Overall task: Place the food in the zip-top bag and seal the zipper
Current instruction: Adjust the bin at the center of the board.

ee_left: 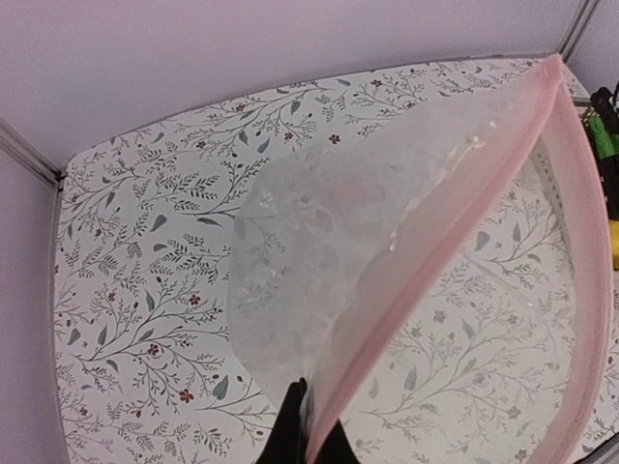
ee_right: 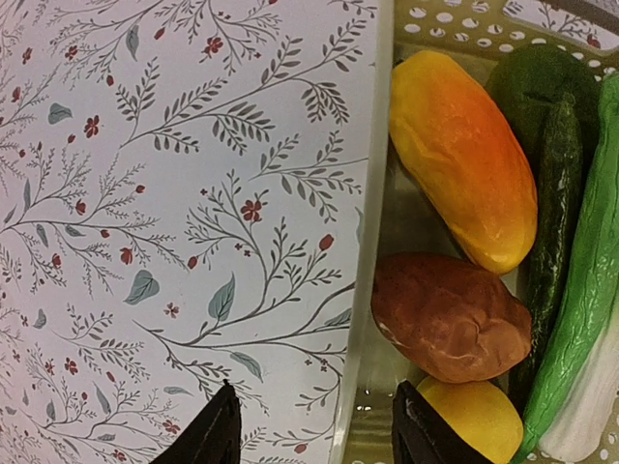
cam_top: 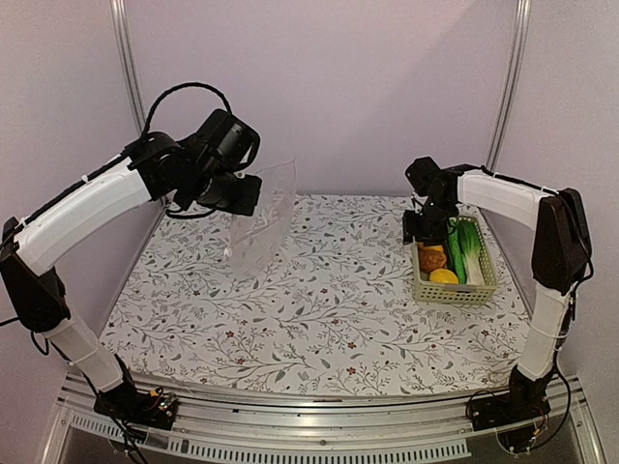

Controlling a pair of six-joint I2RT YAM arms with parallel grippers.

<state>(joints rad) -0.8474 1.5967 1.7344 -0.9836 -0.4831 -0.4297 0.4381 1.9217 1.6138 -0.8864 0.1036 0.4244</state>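
Note:
My left gripper (cam_top: 250, 193) is shut on the edge of the clear zip-top bag (cam_top: 261, 220) and holds it up above the table's far left; the bag hangs down. In the left wrist view my fingers (ee_left: 311, 440) pinch the bag (ee_left: 319, 261) by its pink zipper strip (ee_left: 455, 242), and the mouth gapes open. My right gripper (cam_top: 422, 228) is open above the left rim of the pale green basket (cam_top: 455, 290). In the right wrist view its fingertips (ee_right: 218, 425) straddle the basket wall (ee_right: 363, 319), next to the brown potato (ee_right: 450, 319), orange-yellow oval (ee_right: 462, 159), lemon (ee_right: 474, 416), cucumber (ee_right: 553, 213), dark green lump (ee_right: 537, 82) and leafy green (ee_right: 580, 319).
The floral tablecloth (cam_top: 319, 300) covers the table. The basket stands at the right edge near the metal frame post (cam_top: 508, 87). Purple walls close the back and sides.

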